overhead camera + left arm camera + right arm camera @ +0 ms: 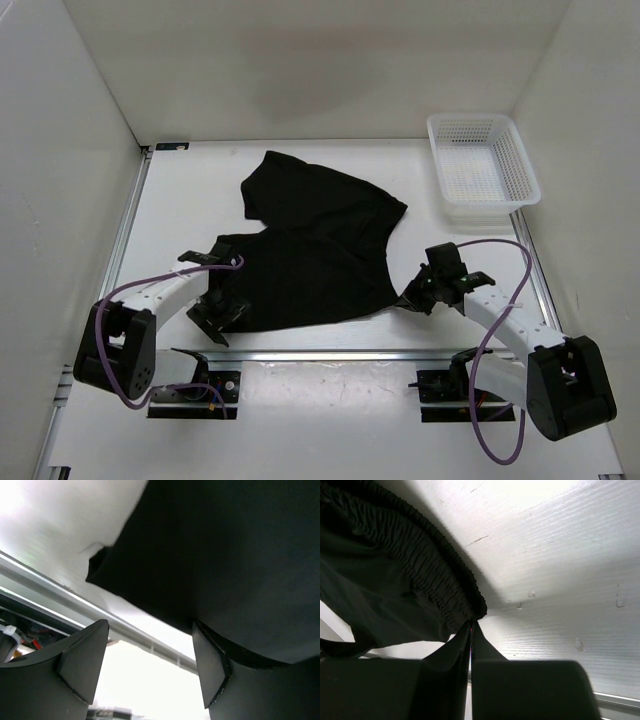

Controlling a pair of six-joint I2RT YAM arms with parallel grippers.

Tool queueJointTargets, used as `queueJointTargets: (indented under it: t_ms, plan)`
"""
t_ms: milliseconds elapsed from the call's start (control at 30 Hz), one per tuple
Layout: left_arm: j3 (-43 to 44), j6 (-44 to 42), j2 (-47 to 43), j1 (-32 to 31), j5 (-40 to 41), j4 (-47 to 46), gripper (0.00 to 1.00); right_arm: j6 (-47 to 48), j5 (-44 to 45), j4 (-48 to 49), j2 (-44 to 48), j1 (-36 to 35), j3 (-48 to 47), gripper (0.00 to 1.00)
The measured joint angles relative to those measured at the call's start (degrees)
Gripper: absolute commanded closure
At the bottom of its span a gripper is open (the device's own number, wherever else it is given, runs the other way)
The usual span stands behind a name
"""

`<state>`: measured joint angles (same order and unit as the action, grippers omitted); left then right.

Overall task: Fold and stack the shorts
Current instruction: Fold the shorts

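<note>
The black shorts [315, 250] lie spread and rumpled on the white table, one leg reaching toward the back. My right gripper [412, 300] is at their near right corner. In the right wrist view its jaws [471, 624] are shut on the tip of the gathered elastic waistband [420, 565], and the cloth is drawn to a point there. My left gripper [222, 312] is at the shorts' near left corner. In the left wrist view it [150, 672] stands open with only bright table between its fingers [82, 665]. The black cloth [225, 565] hangs just above and over the right finger.
A white perforated basket [482, 170] stands at the back right. An aluminium rail [330, 352] runs along the table's near edge, just in front of both grippers. White walls enclose the left, back and right sides.
</note>
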<state>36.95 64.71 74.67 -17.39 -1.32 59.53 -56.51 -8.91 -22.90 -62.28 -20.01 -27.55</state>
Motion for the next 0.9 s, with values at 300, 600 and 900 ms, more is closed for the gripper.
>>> queueJointTargets:
  t_ms: [300, 600, 900]
  plan:
    - [3.43, 3.28, 6.58, -0.42, 4.83, -1.49, 0.49, 0.94, 0.79, -1.62, 1.57, 0.0, -0.02, 1.0]
    - [4.61, 3.17, 7.58, -1.57, 6.82, -2.34, 0.9, 2.54, 2.4, -5.6, 5.25, 0.0, -0.26, 1.0]
    - [24.96, -3.58, -6.12, -2.12, 11.39, 2.71, 0.9, 6.14, 8.46, -16.31, 15.67, 0.0, -4.42, 1.0]
